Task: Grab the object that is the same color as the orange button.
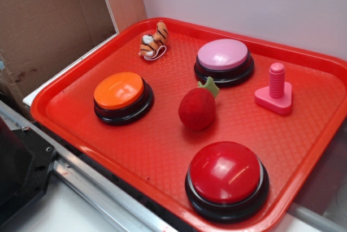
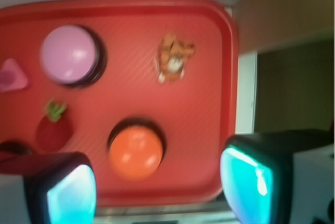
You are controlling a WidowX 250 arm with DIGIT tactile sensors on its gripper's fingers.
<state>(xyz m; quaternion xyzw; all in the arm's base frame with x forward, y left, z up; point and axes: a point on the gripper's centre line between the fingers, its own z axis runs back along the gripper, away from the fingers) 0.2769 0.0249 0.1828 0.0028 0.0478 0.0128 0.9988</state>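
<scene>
Tiger (image 1: 154,40) lies at the tray's (image 1: 303,150) eleven o'clock corner, apart from the orange button (image 1: 119,91). Our claw (image 2: 159,182) hangs open and empty above, so we see everything.

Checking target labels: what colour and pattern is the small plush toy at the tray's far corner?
The plush tiger is orange with black stripes and white patches, clearest in the exterior view.

Wrist view blurred; pink peg (image 2: 11,76) and red button (image 2: 11,148) edge-cropped.
</scene>
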